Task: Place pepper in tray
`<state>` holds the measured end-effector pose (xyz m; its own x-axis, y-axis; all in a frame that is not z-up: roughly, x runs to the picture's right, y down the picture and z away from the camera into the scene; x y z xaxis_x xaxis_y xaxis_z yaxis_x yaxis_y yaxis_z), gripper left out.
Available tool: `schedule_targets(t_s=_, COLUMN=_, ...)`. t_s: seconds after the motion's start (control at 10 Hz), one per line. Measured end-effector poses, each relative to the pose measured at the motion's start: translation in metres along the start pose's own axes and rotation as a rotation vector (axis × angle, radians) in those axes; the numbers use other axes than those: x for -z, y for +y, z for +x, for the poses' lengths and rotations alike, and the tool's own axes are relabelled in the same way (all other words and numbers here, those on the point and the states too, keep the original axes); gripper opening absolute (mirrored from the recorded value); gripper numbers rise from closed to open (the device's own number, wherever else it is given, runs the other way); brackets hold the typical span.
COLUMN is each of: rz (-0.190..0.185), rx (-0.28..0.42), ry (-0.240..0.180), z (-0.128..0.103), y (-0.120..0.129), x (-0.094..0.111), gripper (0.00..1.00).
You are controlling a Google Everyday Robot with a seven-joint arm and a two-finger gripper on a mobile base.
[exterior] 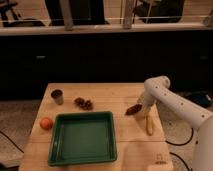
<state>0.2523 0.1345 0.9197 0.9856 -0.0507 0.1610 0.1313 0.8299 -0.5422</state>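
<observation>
The pepper (132,109), small, dark red-brown and elongated, lies on the wooden table right of the tray. The tray (82,140) is large, dark green and shallow, sits at the table's front middle, and holds nothing. My gripper (140,106) hangs from the white arm (170,102) and reaches down at the pepper's right end, right against it. Whether it grips the pepper cannot be made out.
A pale yellow stick-shaped item (148,125) lies just below the gripper near the table's right edge. A dark red lumpy cluster (84,103) and a metal cup (57,96) stand behind the tray. An orange fruit (46,123) sits at its left.
</observation>
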Motion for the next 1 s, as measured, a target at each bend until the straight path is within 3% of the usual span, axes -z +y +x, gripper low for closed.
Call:
schedule_targets(t_s=0.3, rz=0.001, rx=0.002, ry=0.001, z=0.0007, y=-0.0003, x=-0.0011, gripper=0.57)
schedule_targets(t_s=0.5, rz=0.001, rx=0.001, ry=0.001, z=0.0009, y=0.0, x=-0.001, gripper=0.49)
schedule_targets(t_s=1.0, rz=-0.002, rx=-0.003, ry=0.005, z=0.0053, y=0.0024, x=0.0006, gripper=0.47)
